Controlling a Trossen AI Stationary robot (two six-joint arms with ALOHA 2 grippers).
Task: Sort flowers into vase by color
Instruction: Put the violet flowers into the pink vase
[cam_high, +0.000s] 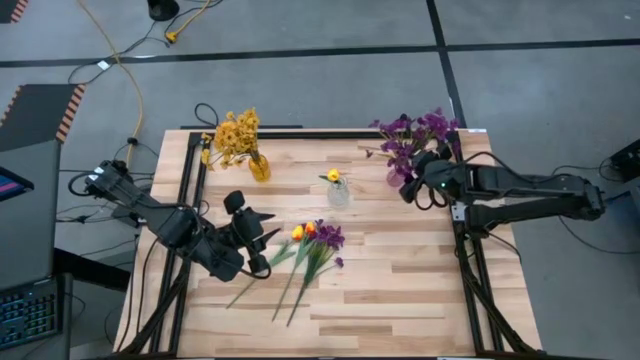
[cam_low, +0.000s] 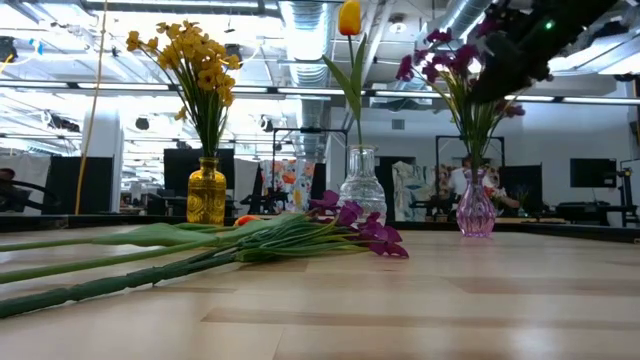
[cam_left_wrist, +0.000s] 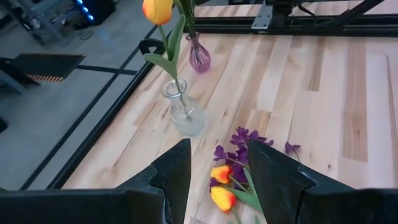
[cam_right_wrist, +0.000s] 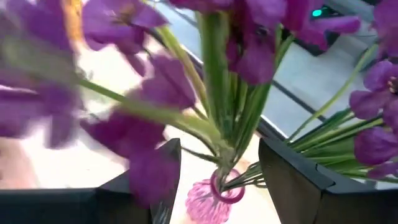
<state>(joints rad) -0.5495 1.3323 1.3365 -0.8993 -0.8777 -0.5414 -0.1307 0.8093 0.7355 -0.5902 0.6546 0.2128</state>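
Observation:
Three vases stand near the table's far edge. An amber vase (cam_high: 259, 167) holds yellow clusters (cam_high: 236, 133). A clear vase (cam_high: 339, 193) holds one orange tulip (cam_high: 333, 176). A pink vase (cam_high: 396, 177) holds purple blooms (cam_high: 418, 133). Two orange tulips (cam_left_wrist: 222, 186) and a purple-bloomed stem (cam_high: 328, 236) lie flat mid-table, stems (cam_high: 290, 282) pointing toward the near-left. My left gripper (cam_high: 268, 243) (cam_left_wrist: 217, 149) hovers open just left of the tulip heads. My right gripper (cam_high: 410, 183) (cam_right_wrist: 219, 142) is open above the pink vase's mouth (cam_right_wrist: 224, 186), a finger on either side of the purple stems.
Black frame rails (cam_high: 193, 200) run along the table's left, right and far edges. The near half of the wooden table (cam_high: 400, 300) holds only the lying stems. Cables (cam_high: 120, 70) trail on the floor beyond the far-left corner.

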